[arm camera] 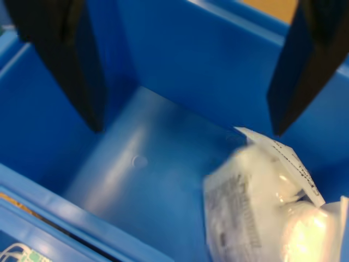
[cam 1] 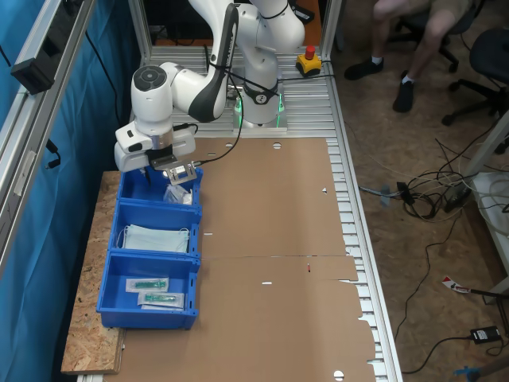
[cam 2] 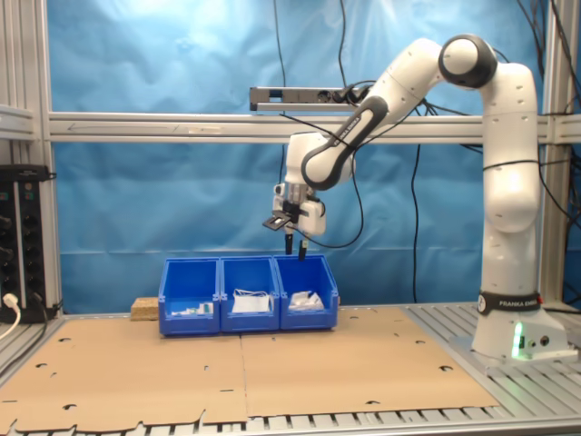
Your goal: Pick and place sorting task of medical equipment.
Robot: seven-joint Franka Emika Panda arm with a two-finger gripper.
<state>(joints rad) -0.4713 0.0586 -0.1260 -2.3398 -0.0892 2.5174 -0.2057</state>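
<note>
Here my hand (cam 2: 295, 243) hangs above the end bin (cam 2: 308, 292) of a row of three blue bins, the one nearest my base, with its two dark fingers (arm camera: 76, 60) spread wide apart and nothing between them. The white packets (arm camera: 262, 207) lie loose on the bin floor beneath, crumpled against one wall; in the wrist view they are blurred, so I cannot tell how many there are or whether one overlaps another. In the first exterior view the same packets (cam 1: 176, 193) show just below my hand (cam 1: 163, 169).

By my judgement the step in hand is either the end of a drop into this bin or the start of a reach into it; the pictures alone do not settle which. If a pick is meant, the next move calls for a shift toward the wall where the packets lie, since they sit off to one side of my fingers rather than between them, then a straight descent and a closing on a thin, slippery film. If a drop is meant, I need only rise clear of the bin rim.

My arm reaches out from its base (cam 2: 513, 336) with the elbow high and the wrist turned down, fingers pointing nearly vertically into the bin. The middle bin holds pale blue masks (cam 1: 156, 237); the far bin holds clear packets with green items (cam 1: 155, 291). The brown tabletop (cam 1: 278, 239) lies alongside the row.
</note>
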